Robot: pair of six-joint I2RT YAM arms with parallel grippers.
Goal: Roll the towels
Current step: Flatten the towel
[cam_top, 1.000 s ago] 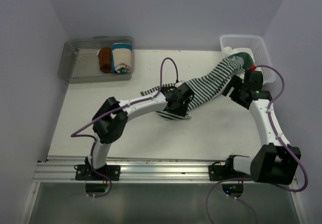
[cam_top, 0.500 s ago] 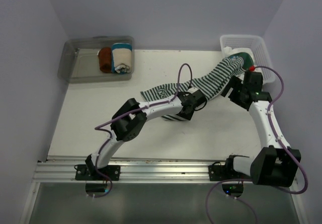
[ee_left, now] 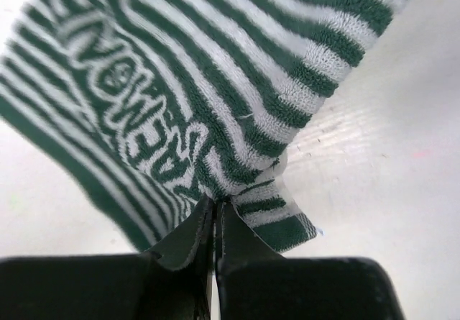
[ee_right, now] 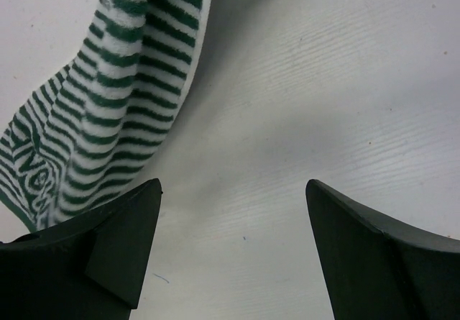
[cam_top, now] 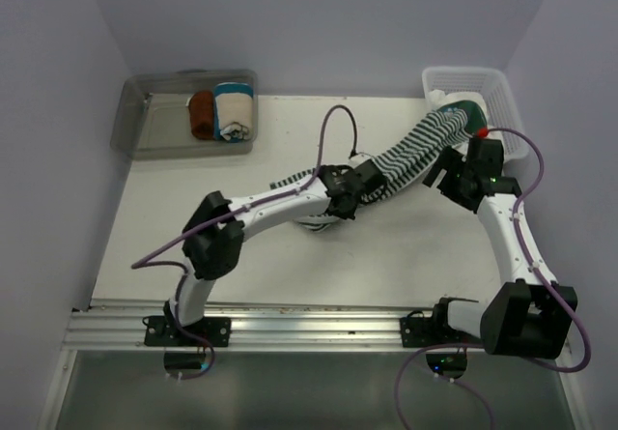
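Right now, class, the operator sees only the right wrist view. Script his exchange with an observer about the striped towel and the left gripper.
Operator: Is the left gripper holding the striped towel?
Observer: Yes, it is shut on the towel's edge.
Operator: Where is the towel's other end?
Observer: In the white basket, draped over its rim.

From above, I can't see where my left end effector meets the dark green-and-white striped cloth towel; the wrist covers that spot. The towel's far end drops into the white plastic basket, hiding most of the plain white towel. Both wrist views crop the stripes, and I can read only part of the woven lettering.
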